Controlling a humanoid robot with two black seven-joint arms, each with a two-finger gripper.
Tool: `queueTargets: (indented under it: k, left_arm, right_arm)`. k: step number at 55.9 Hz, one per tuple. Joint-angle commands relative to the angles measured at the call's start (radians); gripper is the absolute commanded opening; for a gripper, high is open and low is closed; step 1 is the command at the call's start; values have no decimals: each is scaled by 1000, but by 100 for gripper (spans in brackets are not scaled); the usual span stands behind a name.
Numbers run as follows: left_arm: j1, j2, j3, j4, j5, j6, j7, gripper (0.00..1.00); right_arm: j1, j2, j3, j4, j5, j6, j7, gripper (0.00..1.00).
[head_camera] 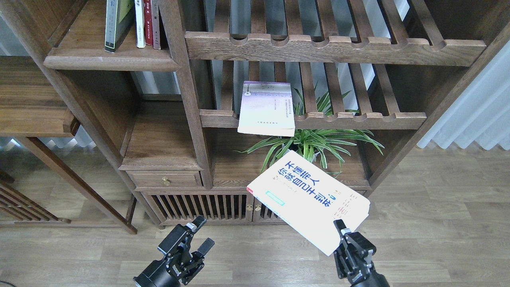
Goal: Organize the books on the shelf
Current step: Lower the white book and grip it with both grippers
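Observation:
My right gripper [342, 233] is shut on the near corner of the large white book with the blue Chinese title [308, 198], holding it tilted in the air in front of the low cabinet. My left gripper [201, 235] is open and empty, low at the bottom middle, left of the book. The pale lavender-white book [266, 108] lies flat on the slatted rack, overhanging its front rail. The black-edged yellow-green book [116, 22] stands upright on the dark-brown shelf [107, 61] at the top left.
Thin white, red and dark spines [147, 24] stand right of the yellow-green book. A potted spider plant [308, 143] sits on the cabinet top behind the held book. A small drawer [165, 180] and slatted cabinet doors [199, 205] are below. A side table [32, 103] stands left.

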Motion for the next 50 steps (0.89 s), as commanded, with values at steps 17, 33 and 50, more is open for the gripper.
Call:
queueTargets:
  k: [17, 33, 50]
  left_arm:
    - [-30, 0, 31, 54, 18, 0, 0, 100]
    - [-48, 0, 104, 103, 27, 0, 0, 92]
    - [-64, 0, 107, 112, 41, 0, 0, 86]
  right_arm:
    - [-68, 30, -64, 0, -95, 0, -1, 5]
    - [-83, 30, -99, -1, -123, 0, -36, 5]
    - [-85, 28, -116, -3, -141, 0, -42, 5]
